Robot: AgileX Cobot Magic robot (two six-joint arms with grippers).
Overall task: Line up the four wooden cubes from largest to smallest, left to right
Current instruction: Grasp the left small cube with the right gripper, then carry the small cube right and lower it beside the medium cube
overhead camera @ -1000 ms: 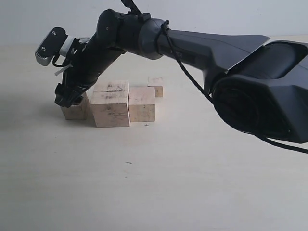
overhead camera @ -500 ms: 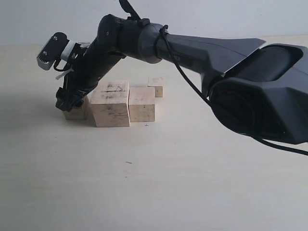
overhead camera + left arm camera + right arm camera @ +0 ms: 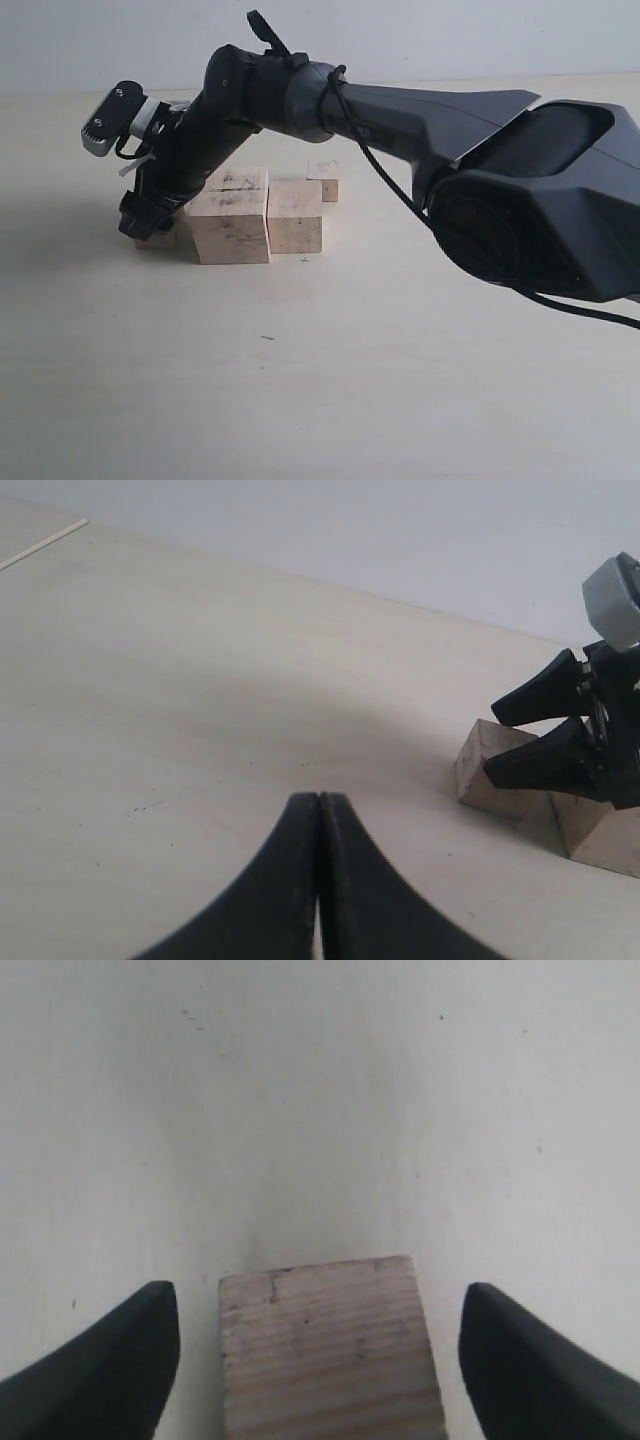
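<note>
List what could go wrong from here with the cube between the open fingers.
1. The right gripper straddles the left-end cube without touching it; closing unevenly may twist it.
2. That cube sits close beside the largest cube, so a finger or the lift may nudge the big one.

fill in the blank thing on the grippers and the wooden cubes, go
1. The right gripper is ___, with a finger on either side of a cube and neither touching it.
2. The left gripper is ___ and holds nothing.
3. In the exterior view, a mid-sized cube touches the largest cube on its ___ side.
4. The smallest cube sits ___ the mid-sized cube, farther from the camera.

Missing words: open; shut; right; behind
</note>
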